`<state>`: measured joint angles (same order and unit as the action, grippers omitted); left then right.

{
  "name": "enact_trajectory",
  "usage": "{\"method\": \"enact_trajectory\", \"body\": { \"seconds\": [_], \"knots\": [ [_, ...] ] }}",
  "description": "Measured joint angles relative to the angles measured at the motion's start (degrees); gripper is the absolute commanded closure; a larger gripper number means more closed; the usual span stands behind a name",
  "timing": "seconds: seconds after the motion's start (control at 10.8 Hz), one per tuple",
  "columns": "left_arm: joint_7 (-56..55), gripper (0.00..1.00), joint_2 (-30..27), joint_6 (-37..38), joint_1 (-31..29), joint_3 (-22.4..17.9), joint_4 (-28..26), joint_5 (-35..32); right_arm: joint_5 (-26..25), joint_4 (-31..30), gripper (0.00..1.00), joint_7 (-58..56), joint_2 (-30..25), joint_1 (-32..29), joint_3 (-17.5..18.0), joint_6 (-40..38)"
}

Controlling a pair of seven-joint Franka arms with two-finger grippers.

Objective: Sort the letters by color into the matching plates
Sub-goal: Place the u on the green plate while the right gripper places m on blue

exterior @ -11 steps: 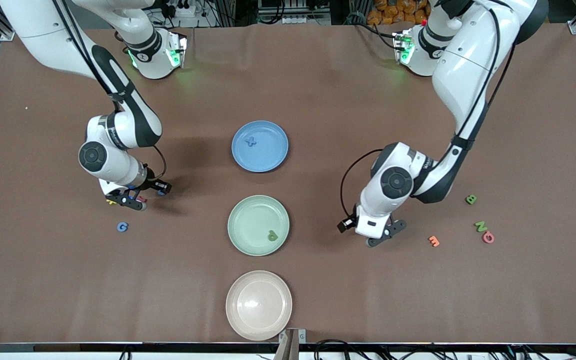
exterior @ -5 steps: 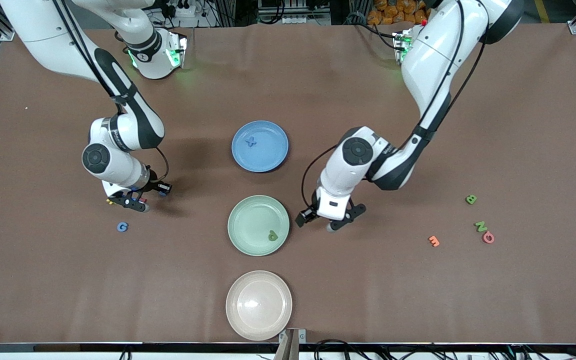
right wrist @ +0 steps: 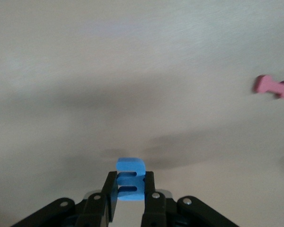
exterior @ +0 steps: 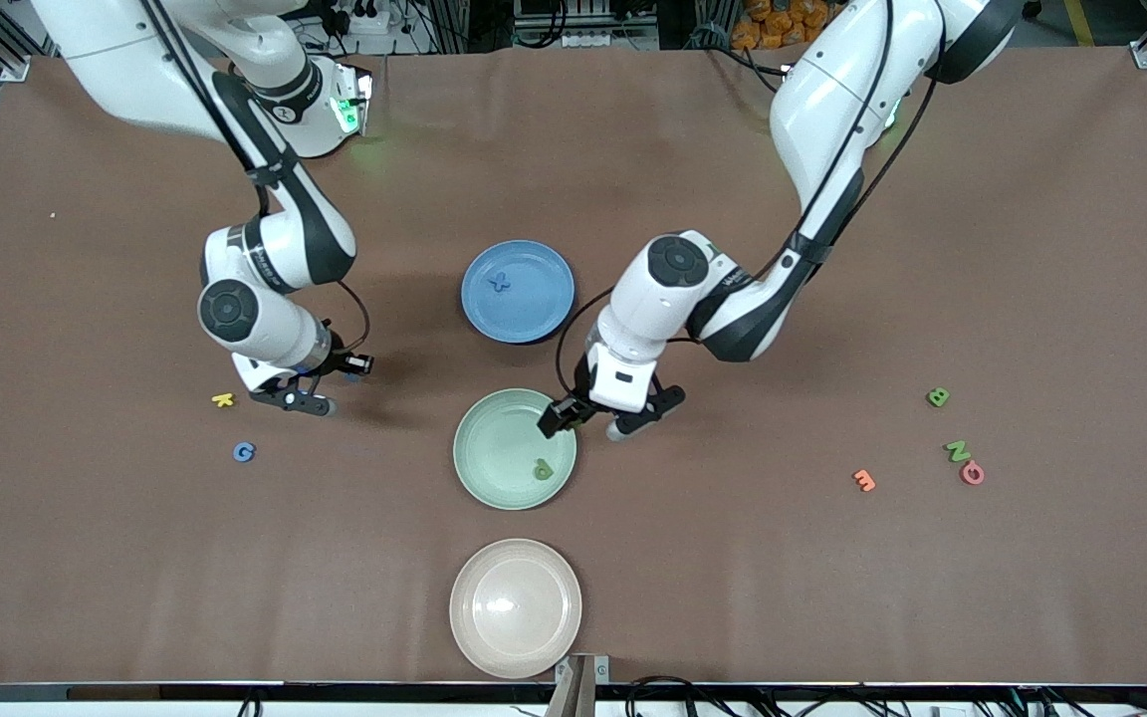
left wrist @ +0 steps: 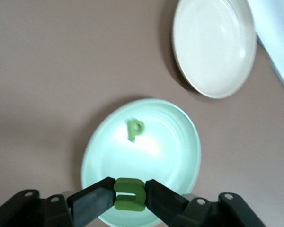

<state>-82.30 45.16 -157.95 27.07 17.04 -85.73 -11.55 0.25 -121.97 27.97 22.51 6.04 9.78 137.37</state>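
My left gripper (exterior: 623,426) is shut on a small green letter (left wrist: 129,194) and holds it over the rim of the mint green plate (exterior: 494,438), which also shows in the left wrist view (left wrist: 170,142). A green P (exterior: 543,468) lies in that plate. My right gripper (exterior: 310,403) is shut on a blue letter (right wrist: 130,177), a little above the bare table toward the right arm's end. The blue plate (exterior: 539,299) holds a blue X (exterior: 500,282).
A yellow K (exterior: 223,399) and a blue G (exterior: 244,452) lie near my right gripper; a dark red letter (right wrist: 273,86) shows in the right wrist view. A green B (exterior: 938,397), green N (exterior: 957,450), pink Q (exterior: 972,473) and orange E (exterior: 864,480) lie toward the left arm's end. The cream plate (exterior: 494,637) is nearest the camera.
My left arm has swung from near the orange letter to the green plate's rim with the green letter. My right gripper has moved toward the plates with the blue letter, uncovering the yellow K.
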Motion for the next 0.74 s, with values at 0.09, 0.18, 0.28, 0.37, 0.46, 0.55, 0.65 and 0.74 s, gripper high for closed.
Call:
{"method": "enact_trajectory", "body": {
  "seconds": [0.09, 0.18, 0.28, 0.37, 0.46, 0.55, 0.65, 0.74],
  "knots": [
    [-1.59, 1.0, 0.02, -1.53, 1.55, -0.43, 0.04, 0.0, 0.29, 0.06, 1.0, 2.72, -1.0, 1.14, 1.47, -0.82],
    [-2.53, 0.83, 0.06, -2.68, 3.39, -1.64, 0.06, 0.0, 0.47, 0.05, 1.0, 6.49, -1.63, 2.25, 3.5, -1.16],
    [-3.75, 0.02, 0.2, -3.61, 5.24, -3.17, 0.08, 0.0, 0.53, 0.05, 1.0, 10.51, -1.93, 3.13, 6.03, -1.2],
    [-5.15, 0.0, 0.39, -4.17, 6.78, -4.54, 0.1, 0.0, 0.56, 0.04, 1.0, 14.37, -2.13, 3.61, 8.72, -1.25],
    [-5.53, 0.0, 0.5, -4.43, 7.65, -5.44, 0.11, -0.01, 0.58, 0.04, 1.0, 17.93, -2.36, 3.83, 11.24, -1.49],
    [-5.54, 0.0, 0.55, -4.59, 7.88, -5.95, 0.15, 0.01, 0.6, 0.04, 1.0, 21.67, -2.54, 4.02, 13.82, -1.68],
    [-5.54, 0.0, 0.55, -4.59, 7.76, -6.41, 0.17, 0.01, 0.6, 0.03, 1.0, 24.77, -2.61, 4.53, 15.89, -1.7],
    [-5.54, 0.0, 0.56, -4.19, 7.64, -7.0, 0.17, 0.01, 0.6, -0.02, 1.0, 27.25, -2.61, 5.27, 17.32, -1.7]
  ]
}}
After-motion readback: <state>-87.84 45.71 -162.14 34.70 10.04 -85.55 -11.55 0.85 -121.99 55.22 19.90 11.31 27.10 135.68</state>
